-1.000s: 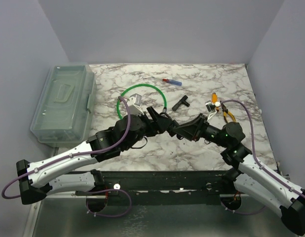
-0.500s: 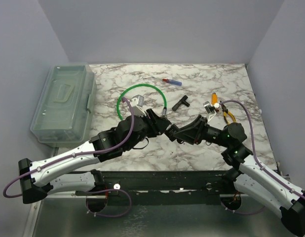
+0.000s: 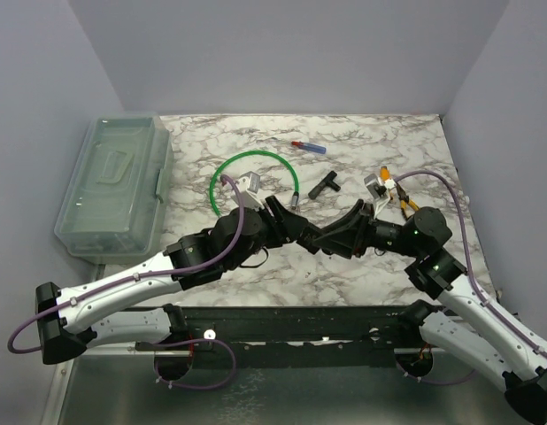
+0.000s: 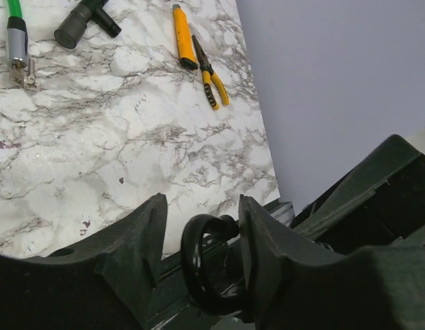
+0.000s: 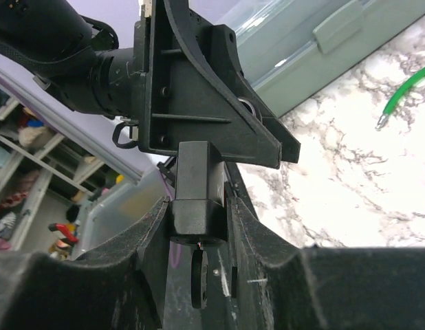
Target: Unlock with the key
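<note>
My two grippers meet above the middle of the marble table. My right gripper (image 3: pixel 316 239) (image 5: pixel 199 214) is shut on a black block-shaped padlock body (image 5: pixel 199 182). A thin black key head (image 5: pixel 198 278) sticks out of its near end, edge-on. My left gripper (image 3: pixel 294 225) (image 4: pixel 202 206) stands round a black loop (image 4: pixel 192 268), which looks like the lock's shackle. The loop rests against one finger (image 4: pixel 257 234), with a small gap to the other. In the right wrist view the left gripper's fingers sit at the block's far end. The key blade is hidden.
A green cable loop (image 3: pixel 256 161) with a metal end lies behind the grippers. A clear lidded box (image 3: pixel 114 190) stands at the left edge. A black T-shaped piece (image 3: pixel 325 184), a red and blue tool (image 3: pixel 309 146) and orange pliers (image 3: pixel 404 202) lie at the back right.
Both grippers, still joined at the lock, have stayed almost in place. The right arm's wrist and elbow have swung right and up. The left gripper is less open than before; the right grip has not visibly changed.
</note>
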Available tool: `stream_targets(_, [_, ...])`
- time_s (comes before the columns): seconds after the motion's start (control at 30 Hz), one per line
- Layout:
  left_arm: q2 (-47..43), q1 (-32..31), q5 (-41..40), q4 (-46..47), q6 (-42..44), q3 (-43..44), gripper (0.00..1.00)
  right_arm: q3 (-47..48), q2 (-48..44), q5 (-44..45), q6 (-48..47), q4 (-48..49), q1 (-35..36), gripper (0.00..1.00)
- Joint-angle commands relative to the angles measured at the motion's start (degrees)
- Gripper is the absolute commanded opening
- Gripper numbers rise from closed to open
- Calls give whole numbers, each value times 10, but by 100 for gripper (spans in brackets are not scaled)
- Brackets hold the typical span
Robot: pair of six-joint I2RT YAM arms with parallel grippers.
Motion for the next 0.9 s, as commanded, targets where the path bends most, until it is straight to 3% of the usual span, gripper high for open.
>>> stream_targets(0.0, [-5, -3, 13, -38, -14, -1, 56, 52, -21, 25, -67, -48, 0, 0])
stream_targets(0.2, [-24, -3, 14, -50, -5, -4, 81, 48, -27, 1, -75, -69, 0, 0])
stream_targets(0.3, [-42, -2, 2, -65, 12, 3, 86, 45, -29, -21, -79, -90, 0, 0])
stream_targets(0.37, [-55, -2, -8, -77, 29, 9, 86, 45, -27, -37, -84, -106, -1, 0])
stream_targets(0.57, [-88, -1, -32, -90, 79, 30, 70, 52, -15, -72, -93, -135, 0, 0])
stream_targets(0.87, [-64, 0, -20, -100, 108, 63, 65, 63, 30, -134, -92, -107, 0, 0])
